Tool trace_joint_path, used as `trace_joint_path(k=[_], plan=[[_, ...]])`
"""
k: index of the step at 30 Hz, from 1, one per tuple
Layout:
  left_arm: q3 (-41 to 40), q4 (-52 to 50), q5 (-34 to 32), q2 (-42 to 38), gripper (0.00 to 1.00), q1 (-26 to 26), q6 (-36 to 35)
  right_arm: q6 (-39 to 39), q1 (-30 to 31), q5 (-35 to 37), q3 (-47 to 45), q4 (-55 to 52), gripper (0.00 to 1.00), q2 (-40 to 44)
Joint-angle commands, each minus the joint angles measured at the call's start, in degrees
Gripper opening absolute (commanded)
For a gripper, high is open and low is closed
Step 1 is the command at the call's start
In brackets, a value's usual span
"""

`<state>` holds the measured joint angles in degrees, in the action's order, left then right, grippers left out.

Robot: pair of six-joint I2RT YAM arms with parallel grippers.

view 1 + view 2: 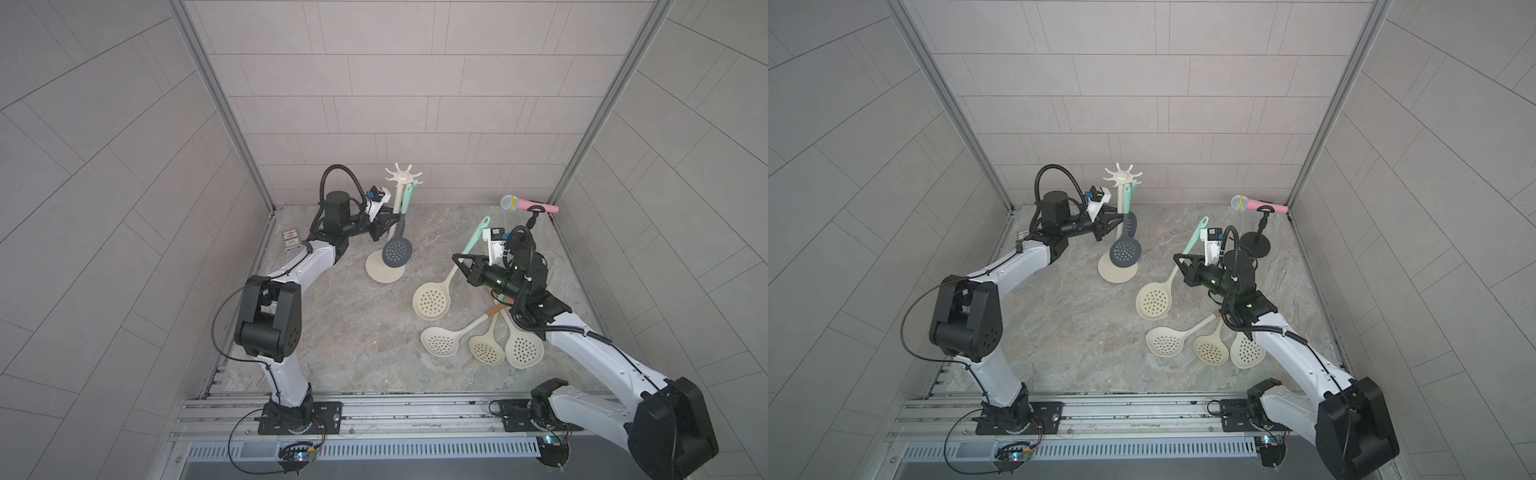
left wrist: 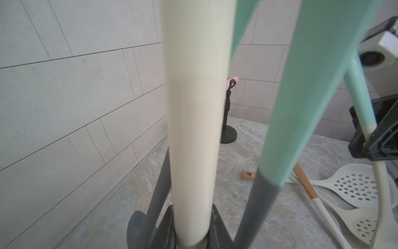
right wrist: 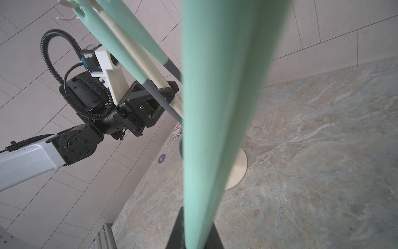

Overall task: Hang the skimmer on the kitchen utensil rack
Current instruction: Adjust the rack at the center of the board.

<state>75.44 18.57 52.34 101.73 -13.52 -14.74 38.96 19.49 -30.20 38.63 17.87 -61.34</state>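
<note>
The kitchen utensil rack [image 1: 385, 270] is a cream stand with a round base and a star crown [image 1: 402, 174], at the back of the table. Two dark grey skimmers with mint handles [image 1: 1125, 251] hang from it. My left gripper [image 1: 388, 226] is shut on the rack's pole [image 2: 193, 129], a finger on each side. My right gripper [image 1: 458, 261] is shut on a skimmer with a mint handle [image 3: 215, 107] and a cream perforated head [image 1: 432, 301]. That skimmer is lifted at a slant, handle end up, to the right of the rack.
Three cream skimmers [image 1: 486, 349] lie fanned on the table under my right arm. A pink microphone [image 1: 528, 203] on a short black stand [image 1: 1255, 245] stands at the back right. A small card [image 1: 292, 240] lies by the left wall.
</note>
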Motion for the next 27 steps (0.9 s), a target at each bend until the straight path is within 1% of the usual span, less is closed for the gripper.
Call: trace_joint_path(k=[1,3,10,18,24,27], plan=[[-2.52,-6.29,-8.16,0.14,0.00,0.69,-6.26,-0.60,-0.11,1.09,-0.14,-1.08,0.00,1.75],[-3.66,-3.48,-10.21,-0.11,0.00,0.60,-3.83,-0.31,-0.16,0.98,-0.04,-1.01,0.00,1.59],[-6.31,1.59,-16.82,-0.88,0.00,-0.41,1.41,0.71,-0.06,0.49,0.13,0.24,0.00,1.00],[-12.17,7.37,-27.78,-3.11,0.00,-2.54,4.84,0.68,-0.06,-1.28,0.21,-0.08,0.00,1.49],[-14.95,8.51,-34.12,-3.70,0.00,-3.18,7.04,1.12,-0.06,-3.98,0.74,0.02,0.00,1.12],[-15.09,7.89,-34.66,-3.22,0.00,-3.31,7.45,1.37,-0.06,-4.31,0.66,0.06,0.00,1.22]])
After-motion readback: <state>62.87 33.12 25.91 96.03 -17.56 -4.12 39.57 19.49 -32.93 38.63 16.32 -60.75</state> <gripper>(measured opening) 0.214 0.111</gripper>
